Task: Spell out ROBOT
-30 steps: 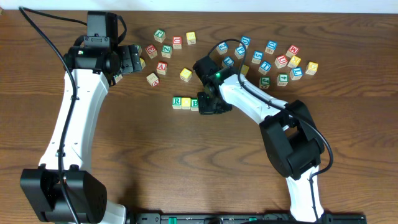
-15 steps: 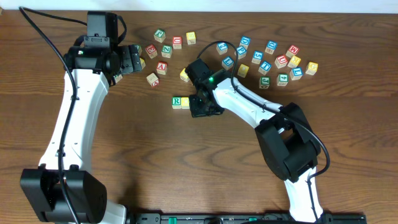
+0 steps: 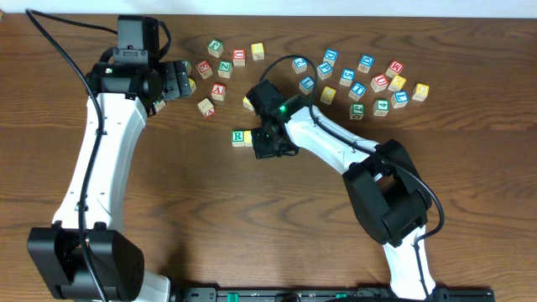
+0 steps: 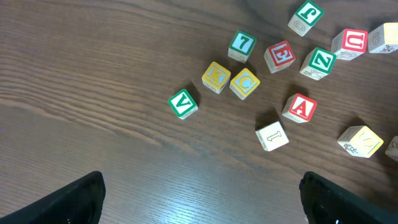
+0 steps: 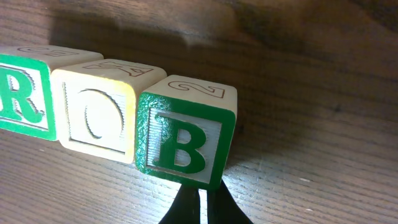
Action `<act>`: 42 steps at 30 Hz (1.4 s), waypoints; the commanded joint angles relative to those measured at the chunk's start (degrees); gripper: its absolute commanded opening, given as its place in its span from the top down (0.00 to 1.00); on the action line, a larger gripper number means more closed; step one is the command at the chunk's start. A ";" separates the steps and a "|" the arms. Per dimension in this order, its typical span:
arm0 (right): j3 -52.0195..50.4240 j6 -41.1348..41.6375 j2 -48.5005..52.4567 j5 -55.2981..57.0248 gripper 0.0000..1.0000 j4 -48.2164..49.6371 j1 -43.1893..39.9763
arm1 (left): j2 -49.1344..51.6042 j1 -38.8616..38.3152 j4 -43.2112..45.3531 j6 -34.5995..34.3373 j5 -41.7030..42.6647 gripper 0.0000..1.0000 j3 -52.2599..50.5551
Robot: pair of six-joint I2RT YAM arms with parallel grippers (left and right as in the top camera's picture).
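Note:
Three cubes stand side by side in a row in the right wrist view: green R (image 5: 18,93), yellow-faced O (image 5: 93,118), green B (image 5: 183,140). My right gripper (image 5: 200,205) is shut with nothing in it, its tips right against the B cube's near lower edge. From overhead the right gripper (image 3: 268,144) covers the B, and only the R (image 3: 239,136) and a sliver of the O show. The left gripper (image 3: 172,81) hangs open over the back left; its fingers (image 4: 81,199) stand wide apart above bare wood. Which scattered cube carries the T is too small to tell.
Loose cubes lie at the back: a group near the left gripper with V (image 4: 183,103), K (image 4: 216,77), C (image 4: 244,83) and a red A (image 4: 301,107), and a larger cluster of blue, red and yellow cubes (image 3: 369,84) at the back right.
The right gripper has slid left up to the B cube, which now sits against the O. The left arm has not moved.

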 commanded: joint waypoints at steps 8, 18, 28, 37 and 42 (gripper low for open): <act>0.76 -1.42 -3.13 -0.37 0.99 -3.87 -2.93 | -0.85 0.15 -0.15 -0.04 -0.74 0.02 1.38; 0.74 -1.36 -4.81 -0.15 0.99 0.17 -8.02 | -0.85 0.15 -0.15 -0.04 -0.74 0.02 1.38; 0.72 -1.22 -4.09 -0.15 0.98 1.14 -8.83 | -0.85 0.15 -0.15 -0.04 -0.72 0.02 1.38; 0.72 -1.49 -4.11 -4.76 0.99 -2.05 -12.13 | -0.85 0.13 1.90 -0.26 2.99 0.02 1.38; 0.72 -3.82 -4.11 -6.82 0.99 -3.41 -14.43 | -0.46 0.13 0.11 -0.28 9.25 0.36 0.66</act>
